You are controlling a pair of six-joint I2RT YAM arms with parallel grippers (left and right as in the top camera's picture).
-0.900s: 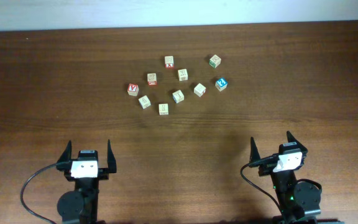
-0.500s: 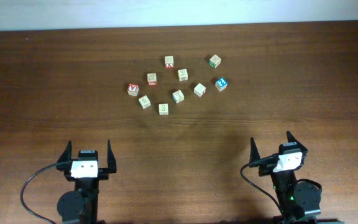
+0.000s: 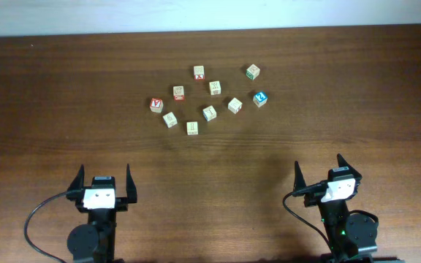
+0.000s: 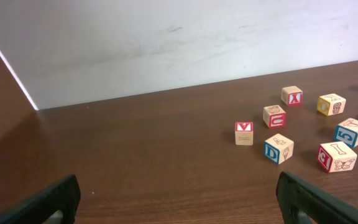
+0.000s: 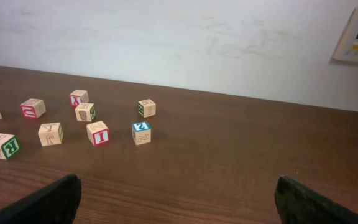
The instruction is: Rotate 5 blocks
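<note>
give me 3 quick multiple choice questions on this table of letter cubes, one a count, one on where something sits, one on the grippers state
1. How many small wooden letter cubes lie on the dark brown wooden table?
A. six
B. ten
C. fourteen

2. Where in the group is the cube with the red top face?
A. at the robot's left end
B. at the robot's right end
C. in the middle

3. How do the left gripper and the right gripper stand?
A. both shut on a cube
B. left open, right shut
C. both open, holding nothing

Answers: 1 B, ten can be counted in the overhead view; 2 A, every other cube lies to its right; 3 C, each gripper's jaws stand wide apart, well short of the cubes.
</note>
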